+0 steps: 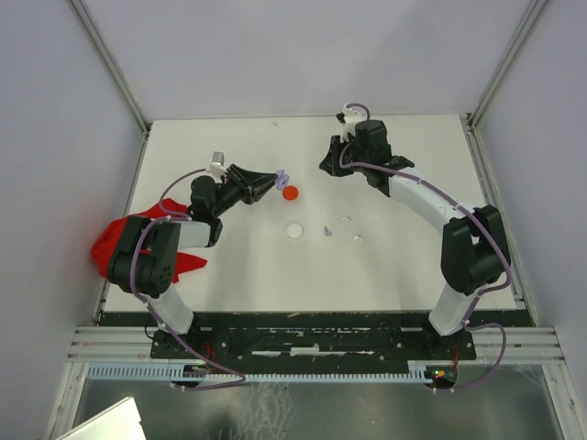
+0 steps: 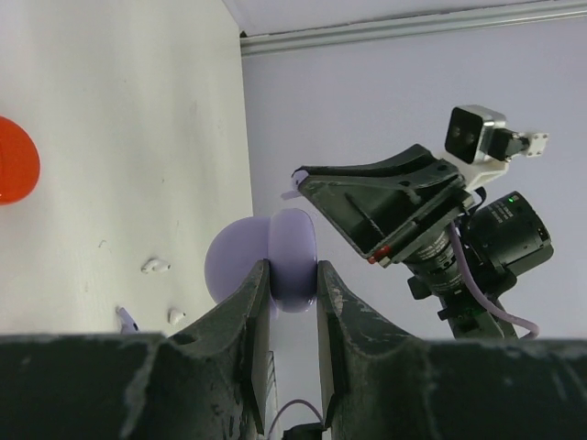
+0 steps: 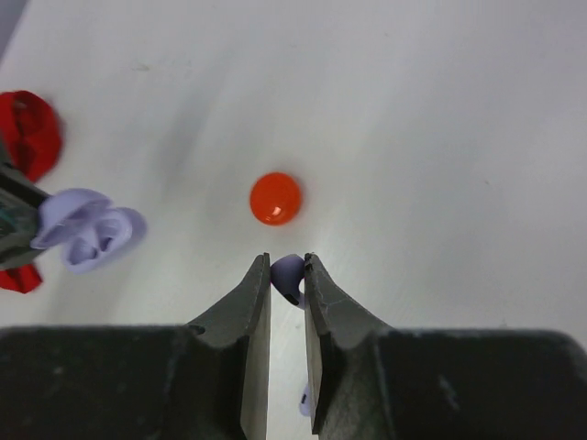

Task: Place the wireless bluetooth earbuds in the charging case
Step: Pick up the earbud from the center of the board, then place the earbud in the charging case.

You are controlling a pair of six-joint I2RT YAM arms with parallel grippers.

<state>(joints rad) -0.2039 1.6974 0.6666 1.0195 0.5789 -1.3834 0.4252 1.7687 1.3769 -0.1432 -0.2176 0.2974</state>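
We've got the left hand [image 2: 292, 277] clenched on the open lilac case [image 2: 293, 243], held up just beside the red disc [image 1: 290, 192] on the desk [image 1: 229, 275]. The right hand [image 3: 287, 262] is pinching a lilac earbud [image 3: 288, 275] to the disc's right. A few loose earbuds [image 1: 359, 238] lie nearer us, right of that disc.

lilac charging case [image 3: 90, 229]: open, clamped in left pincer [image 2: 293, 286] | lilac earbud [image 3: 287, 273]: pinched in right pincer [image 3: 287, 260] | white earbuds [image 1: 346, 219]: lying on table [image 1: 229, 266]
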